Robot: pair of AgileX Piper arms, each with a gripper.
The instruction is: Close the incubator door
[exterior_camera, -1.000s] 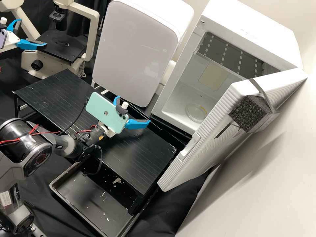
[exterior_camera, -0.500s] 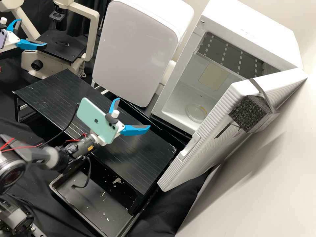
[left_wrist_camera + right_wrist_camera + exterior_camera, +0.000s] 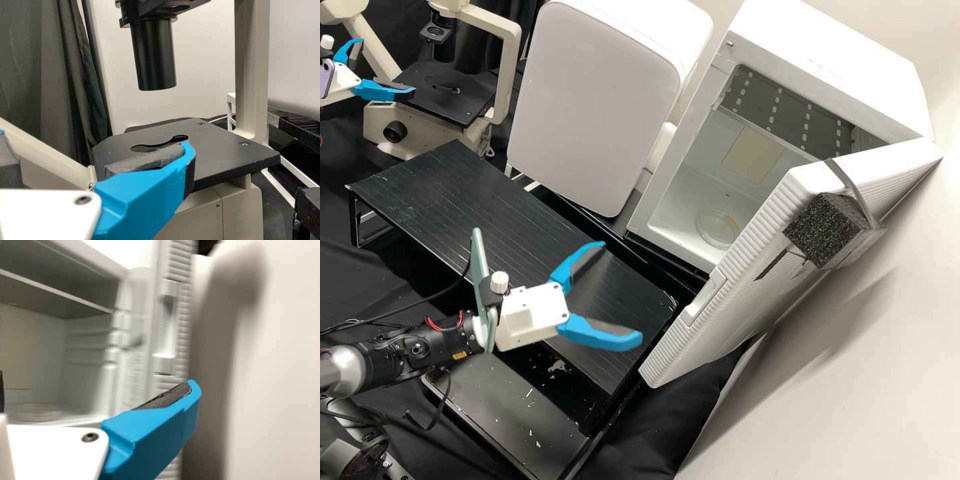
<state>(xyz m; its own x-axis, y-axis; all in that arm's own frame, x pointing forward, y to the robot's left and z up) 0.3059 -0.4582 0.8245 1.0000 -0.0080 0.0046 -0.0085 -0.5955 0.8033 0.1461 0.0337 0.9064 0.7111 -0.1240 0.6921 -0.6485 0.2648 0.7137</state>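
High view, right gripper [image 3: 621,295]: fingers spread wide above the black tabletop [image 3: 440,193], tips pointing toward the incubator door.
Incubator door [image 3: 740,287]: standing open, its ribbed edge just ahead of the right fingertips.
Foam block [image 3: 823,230]: strapped to the door, farther from the right fingers than that edge.
Incubator [image 3: 833,73]: beyond the right fingers, its interior exposed, with a round clear dish [image 3: 718,229] on its floor.
Green phone [image 3: 479,273]: mounted behind the right fingers.
White cabinet [image 3: 593,113]: between the incubator and the microscope, well apart from the right fingers.
Left gripper [image 3: 387,67]: fingers wide apart, beside the microscope [image 3: 507,73].
Left wrist view, black stage [image 3: 225,150]: just beyond one blue finger, with a black cylinder [image 3: 152,60] hanging over it.
Right wrist view, door handle [image 3: 167,322]: a recessed grip in the door's ribbed edge, beyond one blue finger and near its tip.
Incubator interior: beyond the gap between the right fingers, with a shelf [image 3: 45,297] across it.
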